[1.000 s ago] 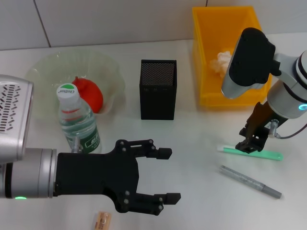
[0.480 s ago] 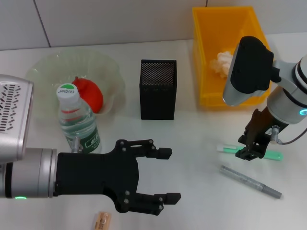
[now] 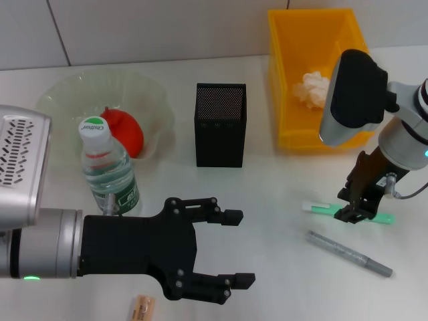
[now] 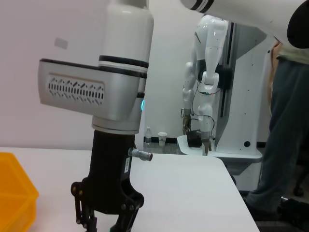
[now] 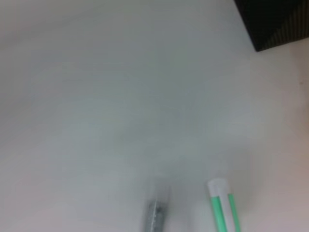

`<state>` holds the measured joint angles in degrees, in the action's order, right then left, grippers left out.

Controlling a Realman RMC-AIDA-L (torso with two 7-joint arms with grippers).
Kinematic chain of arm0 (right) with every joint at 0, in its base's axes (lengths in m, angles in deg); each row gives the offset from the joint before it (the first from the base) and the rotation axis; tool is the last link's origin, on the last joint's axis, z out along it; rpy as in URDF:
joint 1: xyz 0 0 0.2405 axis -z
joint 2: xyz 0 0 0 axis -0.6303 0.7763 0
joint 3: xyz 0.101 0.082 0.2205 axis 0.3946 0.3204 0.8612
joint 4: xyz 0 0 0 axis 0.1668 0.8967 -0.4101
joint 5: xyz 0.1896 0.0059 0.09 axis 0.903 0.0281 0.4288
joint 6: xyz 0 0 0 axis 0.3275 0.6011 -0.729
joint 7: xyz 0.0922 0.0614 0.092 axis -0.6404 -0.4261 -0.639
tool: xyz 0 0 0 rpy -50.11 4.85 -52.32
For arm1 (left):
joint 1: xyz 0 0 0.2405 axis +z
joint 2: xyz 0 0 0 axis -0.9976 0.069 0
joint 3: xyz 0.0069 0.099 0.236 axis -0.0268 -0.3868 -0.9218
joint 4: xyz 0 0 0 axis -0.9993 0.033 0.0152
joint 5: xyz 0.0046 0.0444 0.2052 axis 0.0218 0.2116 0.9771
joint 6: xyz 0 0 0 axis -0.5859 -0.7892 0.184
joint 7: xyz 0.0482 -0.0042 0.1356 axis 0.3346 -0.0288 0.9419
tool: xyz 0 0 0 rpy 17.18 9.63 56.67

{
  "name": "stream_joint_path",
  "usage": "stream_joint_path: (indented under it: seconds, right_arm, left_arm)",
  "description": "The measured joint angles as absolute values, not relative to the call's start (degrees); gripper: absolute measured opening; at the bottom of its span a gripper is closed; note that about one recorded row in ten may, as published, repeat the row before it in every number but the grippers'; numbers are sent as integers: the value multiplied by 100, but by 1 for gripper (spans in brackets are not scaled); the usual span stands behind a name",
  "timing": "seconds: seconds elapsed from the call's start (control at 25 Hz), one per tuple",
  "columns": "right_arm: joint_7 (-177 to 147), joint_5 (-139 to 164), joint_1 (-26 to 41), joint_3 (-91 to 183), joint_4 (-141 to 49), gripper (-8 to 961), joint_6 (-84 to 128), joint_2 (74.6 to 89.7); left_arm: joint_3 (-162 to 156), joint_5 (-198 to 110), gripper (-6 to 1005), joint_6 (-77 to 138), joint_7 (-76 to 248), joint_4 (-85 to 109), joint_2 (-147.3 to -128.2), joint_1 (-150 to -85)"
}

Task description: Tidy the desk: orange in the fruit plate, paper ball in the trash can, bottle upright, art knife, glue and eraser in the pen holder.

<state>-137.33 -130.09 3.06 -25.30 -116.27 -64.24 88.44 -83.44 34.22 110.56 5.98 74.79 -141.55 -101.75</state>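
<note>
The right gripper [image 3: 352,212] stood over the green glue stick [image 3: 319,208], hiding its middle; its finger state was unclear. The left gripper [image 3: 231,247] hung open, covering the bottle's base.

1. The right gripper [image 3: 353,212] covers the middle of the green stick [image 3: 319,208] on the table; whether the fingers touch it cannot be told.
2. The bottle [image 3: 107,175] hides the near rim of the plate [image 3: 67,90] and part of the orange [image 3: 126,132]; the left arm hides the bottle's base.
3. The right forearm covers part of the bin [image 3: 304,47] and the edge of the paper ball [image 3: 311,89].
4. The eraser [image 3: 142,308] sits at the bottom edge of the head view, its print too small to read.
5. In the right wrist view the green stick [image 5: 224,204] and the grey knife [image 5: 155,215] are blurred and cut off by the edge; only a corner of the holder [image 5: 275,21] shows.
6. In the left wrist view the bin [image 4: 14,195] is cut off, and the right gripper's fingertips run off the bottom edge.
</note>
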Motion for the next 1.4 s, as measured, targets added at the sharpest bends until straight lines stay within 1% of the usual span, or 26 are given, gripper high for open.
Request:
stream_joint_path:
  seconds: [0.44, 1.4]
  right_arm:
    - [-13640, -13122, 286, -2522, -11567, 389, -6436, 8844]
    - [-13117, -13231, 61, -2507, -11043, 388, -6244, 8836]
  left_arm:
    - [-8345, 3422, 814, 11056, 587, 7479, -14155, -10178]
    - [-8398, 3422, 814, 11056, 587, 7479, -14155, -10172]
